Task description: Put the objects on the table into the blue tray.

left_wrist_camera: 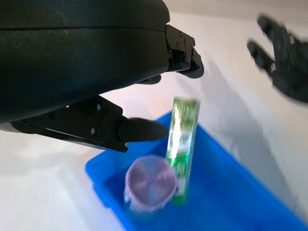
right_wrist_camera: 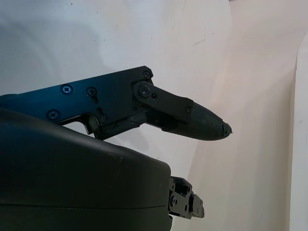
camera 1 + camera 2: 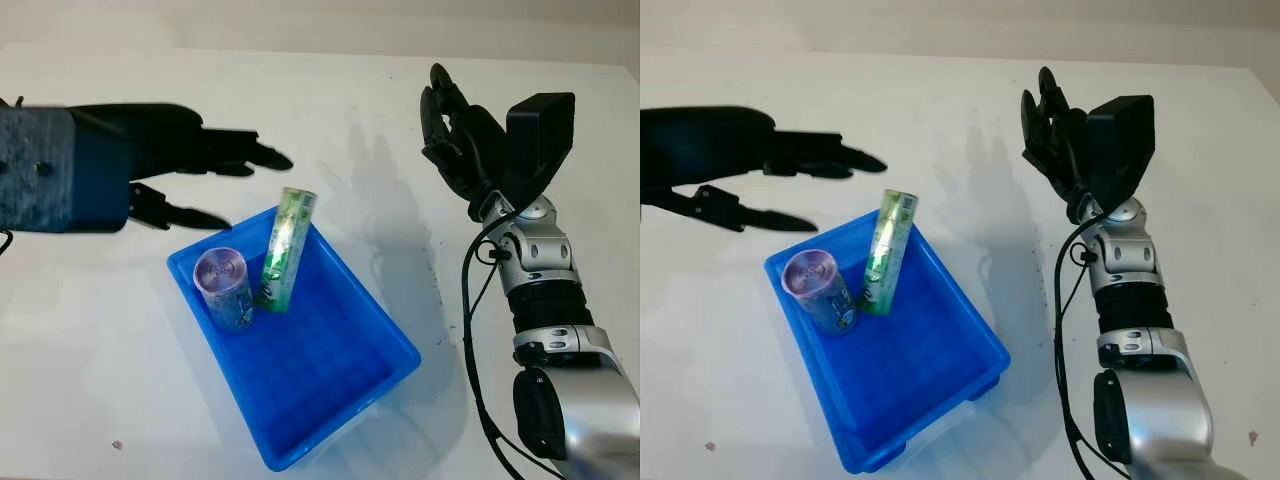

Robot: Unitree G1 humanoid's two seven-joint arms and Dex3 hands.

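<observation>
Right hand [image 2: 91, 159] open, black fingers [image 2: 192, 120] reaching out over white table [image 2: 120, 38], holding nothing

Head stereo pair: both eyes look forward and down from above at the white table [image 3: 90, 330], moderate range. They share nearly the whole scene; the blue tray [image 3: 330, 380] sits further left in the right eye's frame, consistent with the small baseline. Left wrist camera: mounted right behind the left hand [image 1: 96, 96], whose shell covers one side of the frame; faces along the fingers and down into the tray's near corner, close range. It shares the tray, purple can [image 1: 150, 185], green box [image 1: 184, 139] and the distant right hand [image 1: 284, 62] with the head views. Right wrist camera: very close to the right hand's shell, facing bare tabletop.
</observation>
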